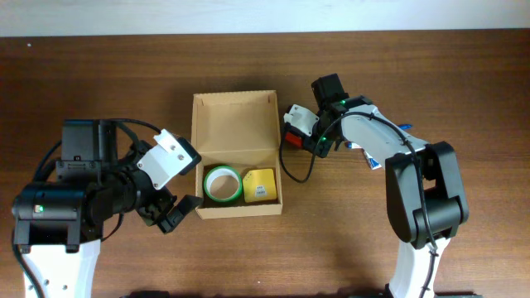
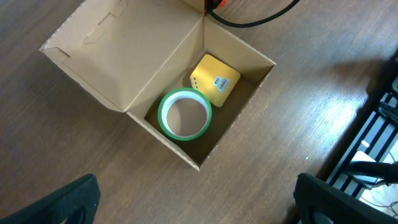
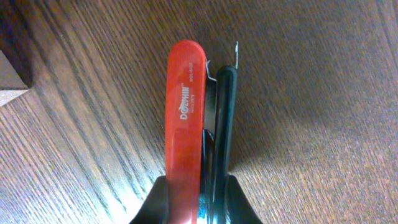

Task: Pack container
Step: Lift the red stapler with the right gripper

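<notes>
The open box (image 1: 234, 124) holds a green tape roll (image 1: 222, 184) and a yellow thing (image 1: 260, 186). Left jaws stand wide apart — right jaws clamp a red-black tool (image 3: 186, 112).

container (image 1: 236, 124) | tan cardboard box | flap lid open, laid back | upright at middle of table (image 1: 464, 66)

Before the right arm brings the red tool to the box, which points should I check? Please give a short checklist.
1. Container lid open: ok.
2. Room inside beside green tape roll and yellow item: cannot tell.
3. Red tool between the fingers of the right gripper: ok.
4. Red tool above the container: not ok, it is over the table beside it.
5. Left gripper open, outside the container: ok.
</notes>
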Controlling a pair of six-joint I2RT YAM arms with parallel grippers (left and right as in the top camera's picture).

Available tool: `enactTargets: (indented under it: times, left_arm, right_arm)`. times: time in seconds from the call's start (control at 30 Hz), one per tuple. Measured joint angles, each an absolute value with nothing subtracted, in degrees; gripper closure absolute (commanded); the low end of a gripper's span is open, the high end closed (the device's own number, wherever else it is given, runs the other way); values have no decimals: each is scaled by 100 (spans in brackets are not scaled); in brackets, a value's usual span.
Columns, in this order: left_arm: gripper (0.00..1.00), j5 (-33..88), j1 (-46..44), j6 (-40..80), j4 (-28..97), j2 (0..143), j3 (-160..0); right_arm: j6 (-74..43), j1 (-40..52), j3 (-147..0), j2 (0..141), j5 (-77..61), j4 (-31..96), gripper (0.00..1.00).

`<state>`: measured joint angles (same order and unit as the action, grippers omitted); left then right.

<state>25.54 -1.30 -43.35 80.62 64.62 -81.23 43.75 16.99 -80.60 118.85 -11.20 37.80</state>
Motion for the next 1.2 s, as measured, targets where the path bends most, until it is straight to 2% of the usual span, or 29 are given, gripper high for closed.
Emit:
enactTargets:
  times: [0.37, 0.53, 0.6, 0.93, 0.97, 1.2]
  left_arm:
    - [0, 2554, -130, -4338, 8062, 6462, -8123]
    - [0, 2554, -130, -4335, 8062, 6462, -8123]
    - [0, 2554, -130, -4335, 8062, 6462, -8123]
    - [0, 2554, -130, -4338, 8062, 6462, -8123]
    - [0, 2554, -130, -4340, 8062, 6462, -8123]
    - [0, 2554, -130, -4351, 8062, 6462, -8123]
  right_arm:
    - [4327, 1704, -8060, 11902, -1114, 3767, 75]
    - [4320, 1708, -8060, 11924, -1094, 3745, 69]
    - [4313, 1710, -8060, 11942, -1072, 3730, 63]
    - [4272, 1730, -8064, 12007, -1039, 3726, 63]
    - [4268, 1730, -8064, 12007, -1039, 3726, 64]
    - [4263, 1732, -8082, 12011, -1055, 3726, 96]
